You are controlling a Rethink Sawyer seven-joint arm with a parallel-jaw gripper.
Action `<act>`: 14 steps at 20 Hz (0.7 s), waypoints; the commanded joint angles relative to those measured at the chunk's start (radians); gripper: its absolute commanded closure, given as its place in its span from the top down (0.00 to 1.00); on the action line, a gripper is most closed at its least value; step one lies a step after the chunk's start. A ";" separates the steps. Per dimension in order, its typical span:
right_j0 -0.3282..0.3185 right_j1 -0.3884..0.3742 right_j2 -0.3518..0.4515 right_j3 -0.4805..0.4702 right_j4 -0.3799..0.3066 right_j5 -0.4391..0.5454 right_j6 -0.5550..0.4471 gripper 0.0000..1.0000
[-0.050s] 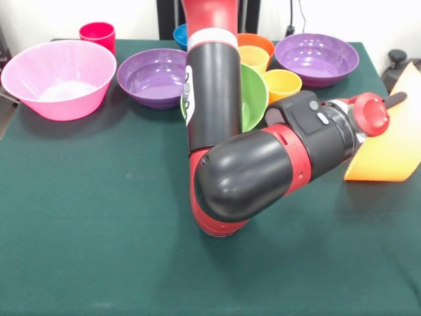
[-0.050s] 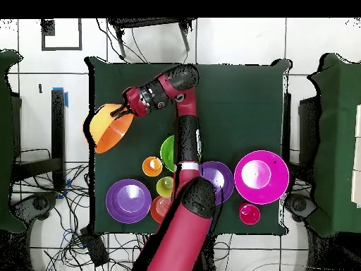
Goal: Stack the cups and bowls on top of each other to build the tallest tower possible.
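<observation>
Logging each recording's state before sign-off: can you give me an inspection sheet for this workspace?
Surface: green table, bare at the front.
Job's things: big orange bowl tilted, held at the table's edge; pink bowl, two purple bowls, green bowl, red cup, yellow cup, orange cup all unstacked.
Clutter: nothing seen.
Claw: on the big orange bowl's rim.
Cables: tangle on floor.
Surroundings: tiled floor.

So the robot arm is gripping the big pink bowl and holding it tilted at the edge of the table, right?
Not quite: the gripper is holding the big orange bowl, tilted at the table's edge, as the overhead view shows. The big pink bowl sits untouched on the table.
</observation>
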 commanded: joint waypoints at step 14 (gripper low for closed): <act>0.014 0.213 -0.174 -0.151 -0.257 0.190 -0.657 0.00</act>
